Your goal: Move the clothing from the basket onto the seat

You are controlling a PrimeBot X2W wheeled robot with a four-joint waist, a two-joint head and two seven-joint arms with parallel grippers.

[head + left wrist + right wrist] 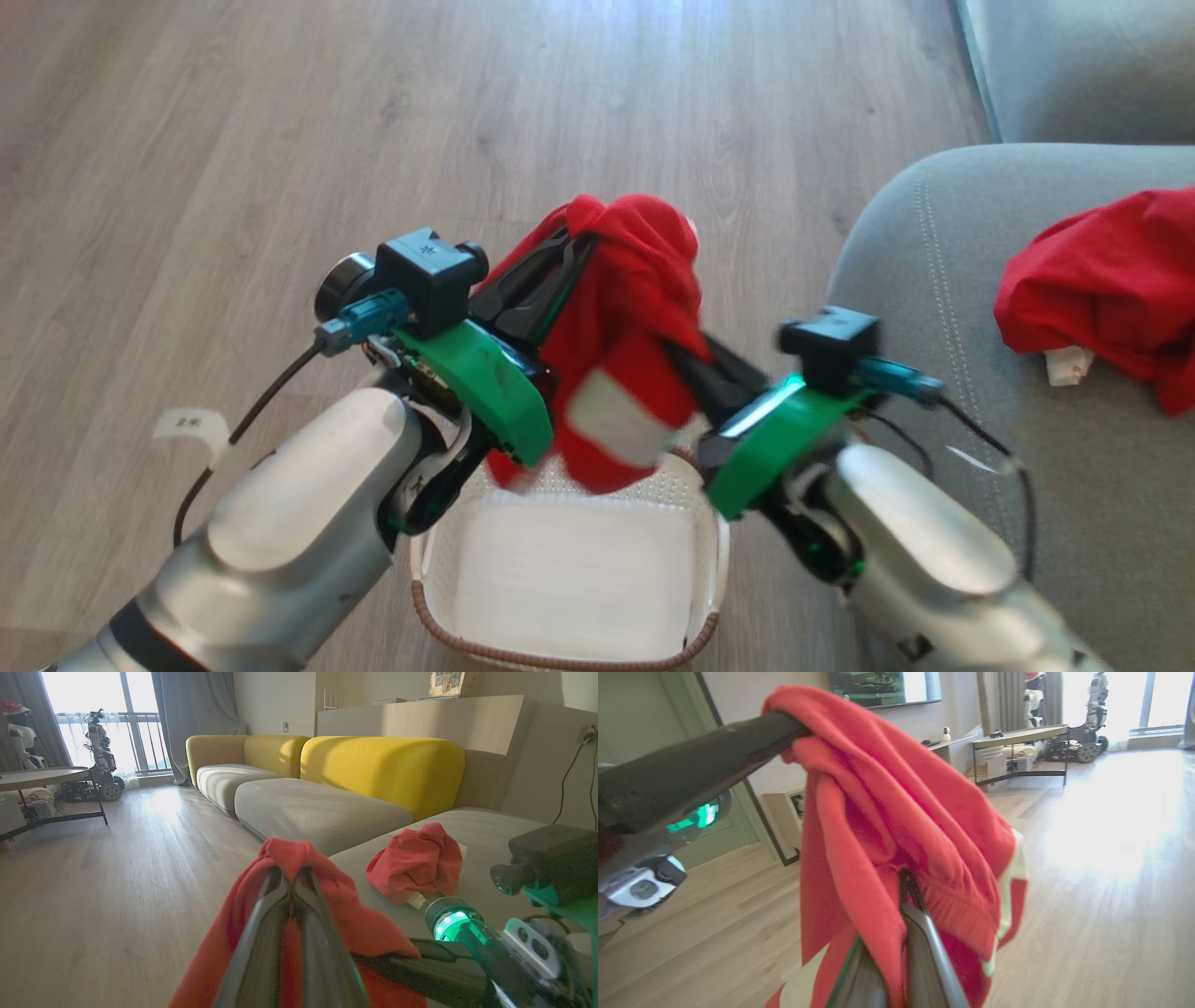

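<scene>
Left gripper (pixel 569 247) and right gripper (pixel 689 359) each have fingers clamped on one garment (pixel 635 280) held above the basket (pixel 714 546); second garment (pixel 1102 280) lies on the seat (pixel 934 280).

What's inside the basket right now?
The basket shows a bare white bottom, no clothing on it. Its far end is covered by the hanging red garment, so unseen.

Tips of right gripper (pixel 906 881) are buried in held garment (pixel 896 812); exact contact pt. can't be made out. In head view its lower white panel is smeared by blur. The basket (pixel 431 579) is cut by btm edge, far wall covered by cloth. The second garment (pixel 1111 280) and seat (pixel 934 243) are cropped at rt. edge.
</scene>
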